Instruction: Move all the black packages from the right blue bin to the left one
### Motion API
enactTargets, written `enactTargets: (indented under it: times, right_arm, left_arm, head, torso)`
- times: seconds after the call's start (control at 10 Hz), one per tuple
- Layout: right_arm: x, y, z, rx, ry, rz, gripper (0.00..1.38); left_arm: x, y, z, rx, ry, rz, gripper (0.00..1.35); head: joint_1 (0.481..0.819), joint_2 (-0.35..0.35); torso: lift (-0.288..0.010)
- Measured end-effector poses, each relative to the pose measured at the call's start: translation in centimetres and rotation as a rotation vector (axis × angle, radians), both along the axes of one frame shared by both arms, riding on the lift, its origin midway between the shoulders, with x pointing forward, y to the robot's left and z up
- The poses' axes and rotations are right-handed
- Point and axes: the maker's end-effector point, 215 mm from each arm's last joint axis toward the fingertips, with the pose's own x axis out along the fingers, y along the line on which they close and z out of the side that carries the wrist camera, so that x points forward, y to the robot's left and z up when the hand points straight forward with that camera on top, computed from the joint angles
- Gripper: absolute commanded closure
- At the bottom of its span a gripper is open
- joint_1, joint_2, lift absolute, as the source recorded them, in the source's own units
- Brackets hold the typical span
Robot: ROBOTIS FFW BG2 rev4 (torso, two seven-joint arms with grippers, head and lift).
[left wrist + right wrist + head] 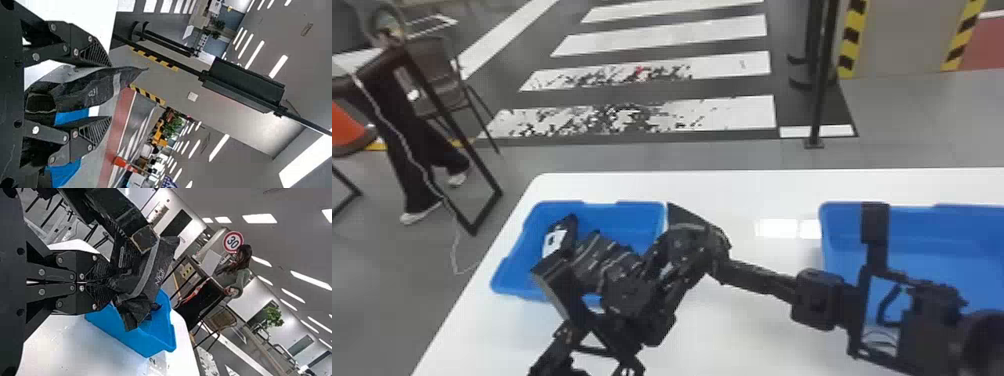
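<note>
Black jointed arms (762, 282) obstruct the space between two blue plastic bins (642, 212). Behind them, a hand could pass above the white table (762, 187).

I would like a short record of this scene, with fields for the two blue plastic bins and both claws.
left bin: blue plastic, on the white table; several black packages inside, count unclear
right bin: same colour and table; no package in its visible part
right claw: closed on a soft black package, seen against the left bin
left claw: fingers apart, black material seen between
</note>
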Motion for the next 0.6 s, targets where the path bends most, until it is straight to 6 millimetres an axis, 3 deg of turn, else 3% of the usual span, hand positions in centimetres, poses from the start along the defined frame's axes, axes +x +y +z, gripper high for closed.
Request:
enactTargets:
  times: [0.3, 0.4, 0.5, 0.6]
  right_arm:
    - [0.3, -0.1, 0.2, 0.014, 0.0, -0.01, 1.19]
    - [0.7, -0.2, 0.5, 0.032, -0.006, -0.023, 1.0]
    - [1.4, -0.5, 1.1, 0.06, -0.017, -0.046, 0.57]
    - [2.1, -1.2, 1.5, 0.082, -0.025, -0.076, 0.2]
  left_arm:
    - [0.0, 1.5, 1.7, -0.027, -0.054, 0.042, 1.22]
    - [0.1, 1.8, 1.8, -0.028, -0.057, 0.047, 1.22]
    - [0.4, 2.6, 1.6, -0.008, -0.053, 0.063, 1.22]
    - [1.3, 4.6, 0.9, 0.043, -0.055, 0.114, 1.22]
  head:
    - [0.695, 0.267]
    - [0.695, 0.267]
    - [0.695, 0.27]
    - [0.695, 0.274]
  torso:
    - [-0.132]
    - [-0.132]
    - [-0.132]
    - [-0.132]
